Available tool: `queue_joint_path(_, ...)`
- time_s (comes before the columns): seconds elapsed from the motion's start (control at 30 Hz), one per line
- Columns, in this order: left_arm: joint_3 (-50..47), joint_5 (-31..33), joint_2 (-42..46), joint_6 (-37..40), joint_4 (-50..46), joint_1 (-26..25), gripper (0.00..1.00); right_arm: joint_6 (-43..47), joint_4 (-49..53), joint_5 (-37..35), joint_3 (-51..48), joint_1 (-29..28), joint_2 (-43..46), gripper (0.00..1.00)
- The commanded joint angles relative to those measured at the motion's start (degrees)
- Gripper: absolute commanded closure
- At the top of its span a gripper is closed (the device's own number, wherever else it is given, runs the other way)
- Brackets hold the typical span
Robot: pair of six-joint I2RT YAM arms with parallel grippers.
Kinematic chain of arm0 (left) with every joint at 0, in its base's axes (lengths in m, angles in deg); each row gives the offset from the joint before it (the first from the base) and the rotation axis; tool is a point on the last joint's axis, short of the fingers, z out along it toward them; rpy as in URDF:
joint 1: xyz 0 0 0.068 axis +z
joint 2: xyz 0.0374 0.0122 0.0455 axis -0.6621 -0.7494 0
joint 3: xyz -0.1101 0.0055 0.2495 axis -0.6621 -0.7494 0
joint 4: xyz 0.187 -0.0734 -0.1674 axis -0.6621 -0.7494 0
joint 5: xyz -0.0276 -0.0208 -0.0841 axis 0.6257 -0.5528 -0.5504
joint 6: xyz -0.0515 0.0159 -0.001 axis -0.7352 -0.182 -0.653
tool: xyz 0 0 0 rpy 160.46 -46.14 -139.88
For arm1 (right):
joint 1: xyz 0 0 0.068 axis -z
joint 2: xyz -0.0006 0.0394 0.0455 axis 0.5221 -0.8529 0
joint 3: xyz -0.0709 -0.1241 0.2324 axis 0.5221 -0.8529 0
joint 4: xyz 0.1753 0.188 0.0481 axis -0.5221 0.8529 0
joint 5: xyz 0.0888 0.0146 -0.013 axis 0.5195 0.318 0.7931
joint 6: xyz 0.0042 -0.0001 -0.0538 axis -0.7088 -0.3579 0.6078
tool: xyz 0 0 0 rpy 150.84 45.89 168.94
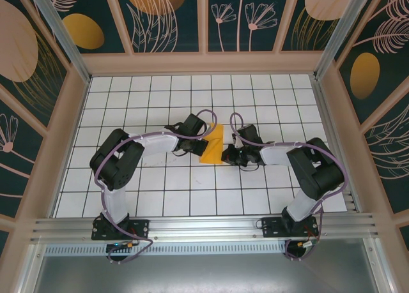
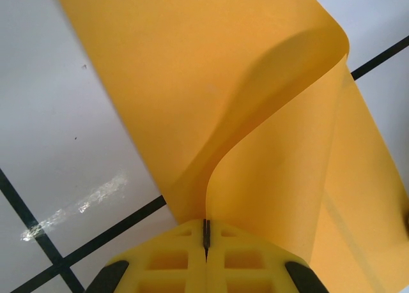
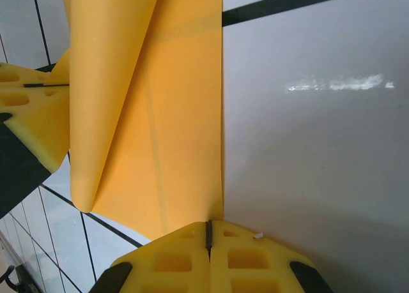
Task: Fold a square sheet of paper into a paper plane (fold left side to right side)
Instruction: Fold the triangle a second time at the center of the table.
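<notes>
The square sheet of paper (image 1: 213, 146), orange-yellow, lies at the middle of the white grid table between both grippers. My left gripper (image 1: 204, 138) is shut on the sheet's left edge. In the left wrist view that edge runs into the closed slit of the left gripper (image 2: 206, 232), and the paper (image 2: 192, 82) curls up and over toward the right. My right gripper (image 1: 225, 155) is shut, and in its own view its tips (image 3: 208, 232) sit on the near right corner of the flat part of the sheet (image 3: 166, 114). The left gripper's yellow finger (image 3: 29, 108) shows beside the lifted flap.
The table (image 1: 160, 184) is white tiles with black grid lines, boxed in by wooden walls (image 1: 204, 63) with dark patterned panels. An aluminium rail (image 1: 204, 226) runs along the near edge by the arm bases.
</notes>
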Motion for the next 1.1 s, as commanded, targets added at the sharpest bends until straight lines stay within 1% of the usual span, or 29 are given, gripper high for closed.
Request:
queue_joint_path(0.0,1.0,-0.5,-1.4,0.6,-0.5,0.5,1.0,1.1,4.0,-2.7,-1.3,-1.0,-3.6,0.99)
queue_joint_path(0.3,-0.5,-2.7,-2.3,0.1,0.5,0.6,1.0,1.1,0.2,0.4,-1.4,-0.5,0.5,0.96)
queue_joint_path(0.47,-1.0,-2.8,-2.3,0.1,0.5,0.6,1.0,0.4,-2.2,3.2,-2.0,2.4,5.6,0.95)
queue_joint_path(0.57,-1.1,-2.7,-2.0,0.2,0.4,0.6,1.0,-1.1,-5.1,5.2,-1.7,3.8,7.0,0.96)
queue_joint_path(0.7,-1.2,-2.8,-1.8,0.2,0.3,0.5,1.0,-3.8,-10.0,7.1,0.7,3.6,4.8,0.97)
queue_joint_path(0.87,-1.1,-2.7,-1.7,0.1,0.3,0.6,1.0,-6.2,-13.6,6.8,4.8,3.0,-0.1,0.97)
queue_joint_path(1.07,-1.0,-2.6,-1.7,0.0,0.3,0.5,1.0,-5.8,-12.7,7.4,10.8,1.1,-6.7,0.97)
